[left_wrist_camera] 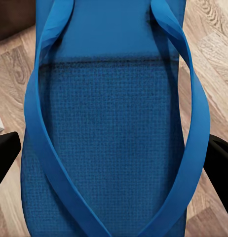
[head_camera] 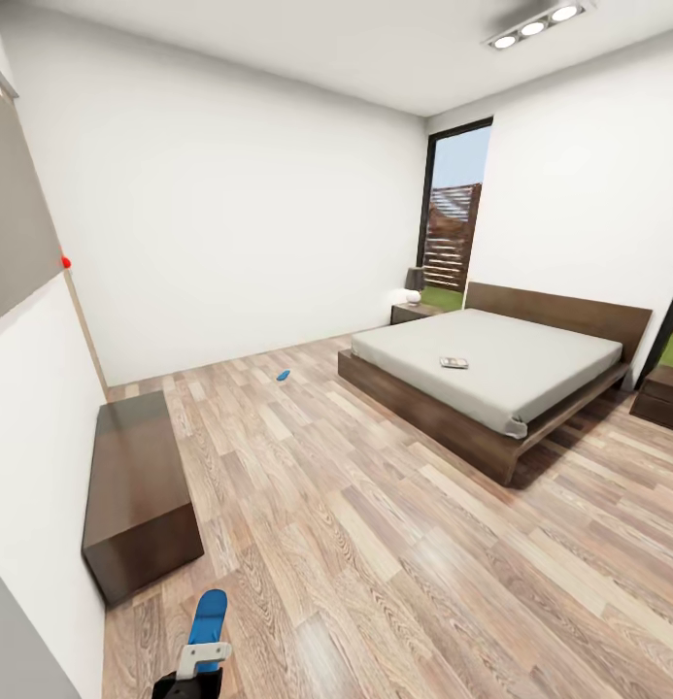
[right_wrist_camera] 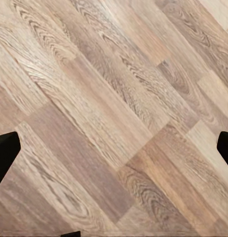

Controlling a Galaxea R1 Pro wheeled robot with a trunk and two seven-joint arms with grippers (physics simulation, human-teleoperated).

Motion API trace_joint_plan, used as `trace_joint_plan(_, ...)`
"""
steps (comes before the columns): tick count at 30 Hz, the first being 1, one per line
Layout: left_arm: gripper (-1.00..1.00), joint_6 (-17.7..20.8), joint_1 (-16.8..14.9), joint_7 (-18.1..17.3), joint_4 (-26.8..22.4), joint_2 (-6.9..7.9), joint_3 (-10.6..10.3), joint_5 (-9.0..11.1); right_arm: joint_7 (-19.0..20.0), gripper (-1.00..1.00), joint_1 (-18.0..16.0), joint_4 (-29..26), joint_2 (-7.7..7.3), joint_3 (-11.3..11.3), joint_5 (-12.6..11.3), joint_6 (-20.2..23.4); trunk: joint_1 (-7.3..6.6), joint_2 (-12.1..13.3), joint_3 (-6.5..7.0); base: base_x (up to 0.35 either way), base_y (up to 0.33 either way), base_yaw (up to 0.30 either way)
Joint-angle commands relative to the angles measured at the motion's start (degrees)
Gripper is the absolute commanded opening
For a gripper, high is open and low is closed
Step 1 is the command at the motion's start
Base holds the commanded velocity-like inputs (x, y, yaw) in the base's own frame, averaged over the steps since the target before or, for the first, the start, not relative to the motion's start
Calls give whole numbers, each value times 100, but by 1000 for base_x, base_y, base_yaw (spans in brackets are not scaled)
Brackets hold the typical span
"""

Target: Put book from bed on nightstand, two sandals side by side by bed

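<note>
Left gripper point(head_camera: 202, 670) holds one sandal point(head_camera: 208, 617) above wide floor point(head_camera: 375, 544).

Open floor point(head_camera: 375, 544) (cabinet point(head_camera: 137, 485) left).

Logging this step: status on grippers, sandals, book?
Left gripper shut on one sandal; right gripper open. Other sandal on floor. Book on bed.

White walls point(head_camera: 229, 214); wood-plank floor point(head_camera: 375, 544), grain diagonal. Tall black-framed window point(head_camera: 454, 209) in far corner: slatted fence, grass outside. Low dark-brown cabinet point(head_camera: 137, 490) against left wall. Ceiling spotlight strip point(head_camera: 535, 26) lit
</note>
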Motion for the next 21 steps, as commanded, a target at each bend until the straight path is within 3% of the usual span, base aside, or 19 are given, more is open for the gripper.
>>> trace_joint_plan(1,-100,-17,-4,19,4,2,-50,52,-27,100,8,72,-4,24,-28,33,-23,37,12,0,0,0)
trace_joint_plan(8,-100,-10,5,28,6,0,-45,51,-30,100,35,380,16,43,-27,33,-176,318,138,0,0,0)
trace_joint_plan(13,-100,-19,183,26,2,0,-38,79,-32,100,43,583,12,15,-33,7,-286,519,227,0,0,0)
trace_joint_plan(21,-100,-206,288,20,2,5,-35,216,-39,100,45,1053,48,14,-31,-422,-462,840,371,0,0,0)
